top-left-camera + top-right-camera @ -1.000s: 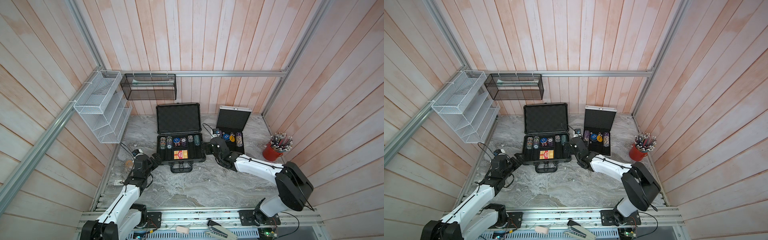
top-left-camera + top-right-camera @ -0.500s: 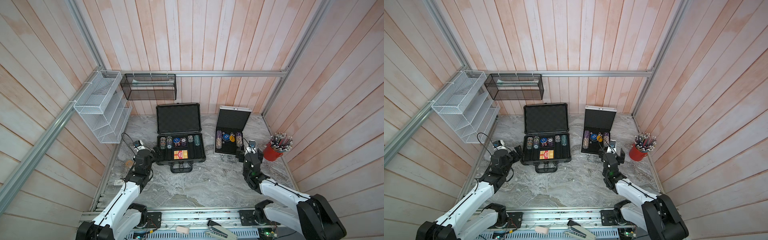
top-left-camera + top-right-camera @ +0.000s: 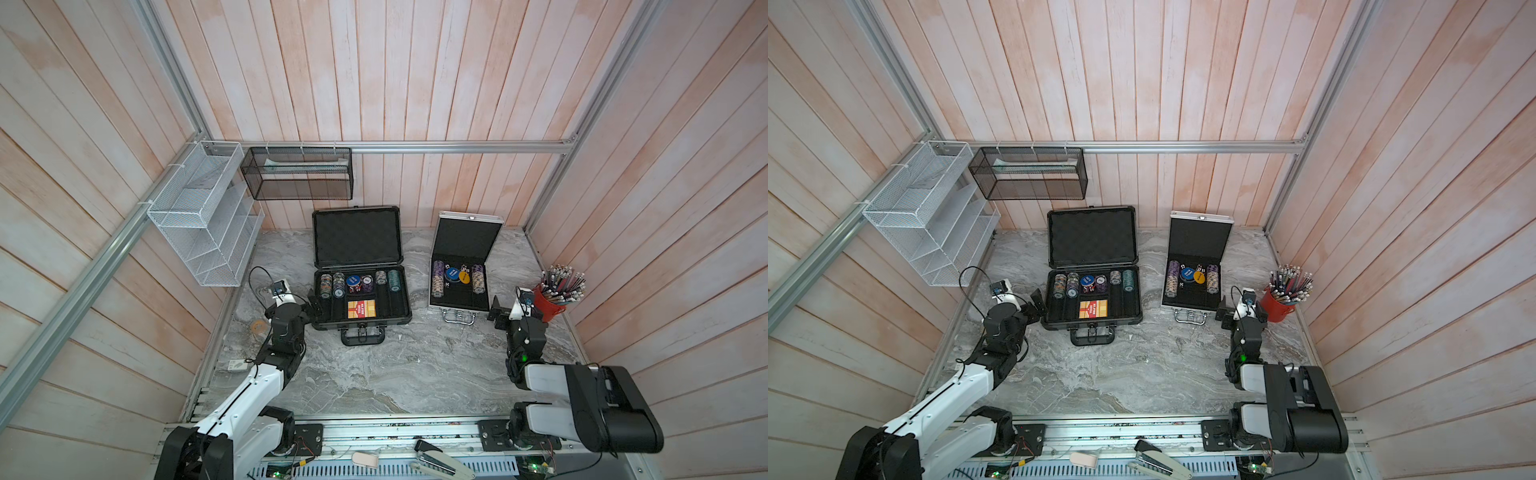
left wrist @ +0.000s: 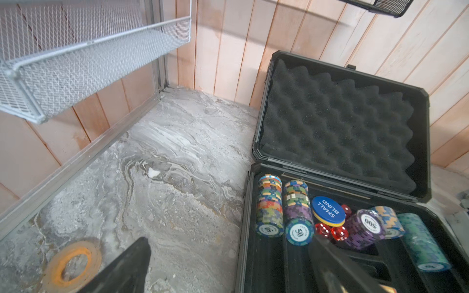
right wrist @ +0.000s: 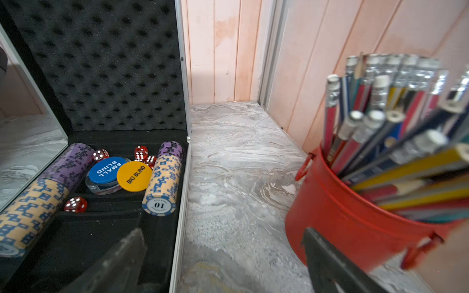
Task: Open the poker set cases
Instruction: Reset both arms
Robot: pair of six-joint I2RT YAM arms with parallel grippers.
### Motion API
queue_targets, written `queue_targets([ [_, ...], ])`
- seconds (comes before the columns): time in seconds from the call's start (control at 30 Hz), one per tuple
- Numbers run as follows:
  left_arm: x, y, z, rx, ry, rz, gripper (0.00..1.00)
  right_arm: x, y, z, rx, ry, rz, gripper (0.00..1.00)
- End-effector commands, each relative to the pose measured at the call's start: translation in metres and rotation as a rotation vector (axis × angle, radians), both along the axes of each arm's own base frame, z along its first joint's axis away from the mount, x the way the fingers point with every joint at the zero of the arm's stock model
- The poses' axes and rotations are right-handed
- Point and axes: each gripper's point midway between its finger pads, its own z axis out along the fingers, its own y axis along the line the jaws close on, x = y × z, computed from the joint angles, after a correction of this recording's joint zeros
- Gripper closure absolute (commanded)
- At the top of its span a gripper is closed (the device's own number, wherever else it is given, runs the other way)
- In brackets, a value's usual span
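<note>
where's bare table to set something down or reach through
Widest: bare marble in front of the dark grey case and silver case. A narrower lane between them. Crowded: right end effector sits between silver case and red pencil cup.

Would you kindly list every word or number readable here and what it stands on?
"SMALL BLIND": blue disc in the dark grey case.
"50": green-rimmed chip there.
"500": purple chip there.
"SMALL BLIND": blue button in the silver case.
"BIG BLIND": yellow button.
"10": blue-rimmed chip.
Card box: print too small.
</note>
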Motion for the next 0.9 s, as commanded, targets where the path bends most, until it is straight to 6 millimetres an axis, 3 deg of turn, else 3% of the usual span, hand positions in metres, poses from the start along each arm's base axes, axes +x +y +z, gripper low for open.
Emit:
queue_targets([
  [0.0,0.001,0.004,0.014,0.067,-0.075,0.009,0.0,0.018,0.015,0.01,0.004,-0.072,0.1,0.01],
  [0.13,-0.003,0.013,0.019,0.119,-0.133,0.035,0.0,0.027,0.017,0.001,0.008,-0.023,0.119,0.01],
  [0.37,0.003,0.03,-0.004,0.128,-0.139,0.047,0.0,0.03,0.013,0.002,0.024,-0.02,0.112,0.01],
  [0.47,0.006,0.05,-0.015,0.082,-0.148,0.088,0.0,0.03,0.013,0.001,0.024,-0.014,0.112,0.02],
  [0.67,0.017,0.039,-0.007,0.121,-0.208,-0.013,0.0,0.03,0.013,0.001,0.026,-0.015,0.112,0.01],
  [0.87,0.03,0.036,-0.026,0.142,-0.23,-0.055,0.0,0.03,0.013,0.001,0.024,-0.014,0.111,0.02],
])
